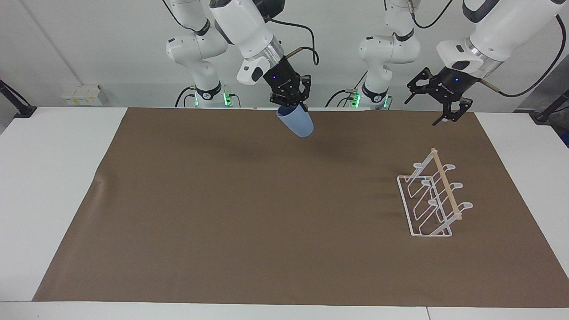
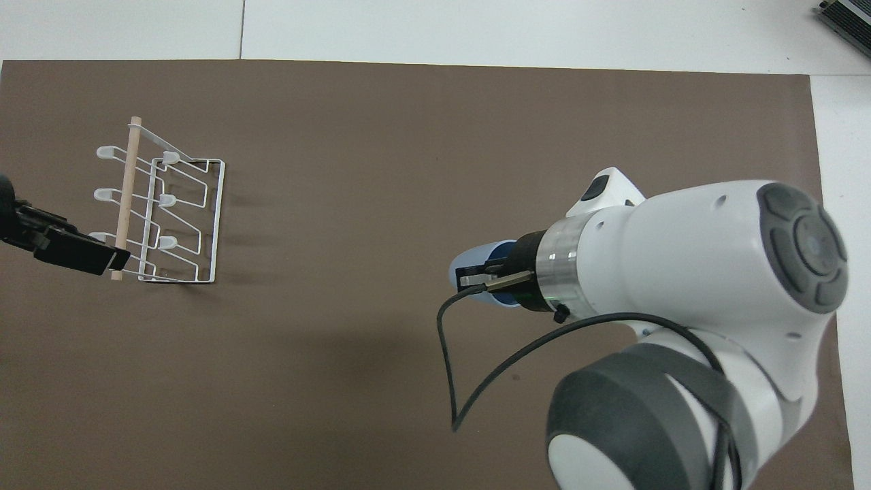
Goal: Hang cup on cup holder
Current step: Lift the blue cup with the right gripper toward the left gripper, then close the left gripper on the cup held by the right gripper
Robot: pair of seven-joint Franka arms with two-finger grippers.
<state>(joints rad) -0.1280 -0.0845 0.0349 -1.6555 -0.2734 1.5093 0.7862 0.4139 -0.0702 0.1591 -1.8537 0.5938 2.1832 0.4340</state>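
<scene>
My right gripper is shut on the rim of the light-blue cup, which hangs tilted in the air over the middle of the brown mat. In the overhead view the cup peeks out from under the right wrist, with the right gripper over its mouth. The white wire cup holder with its wooden dowel stands on the mat toward the left arm's end; the cup holder carries nothing. My left gripper hangs open in the air over the mat near the rack, and in the overhead view the left gripper overlaps the dowel's near end.
A brown mat covers most of the white table. A black cable loops down from the right wrist.
</scene>
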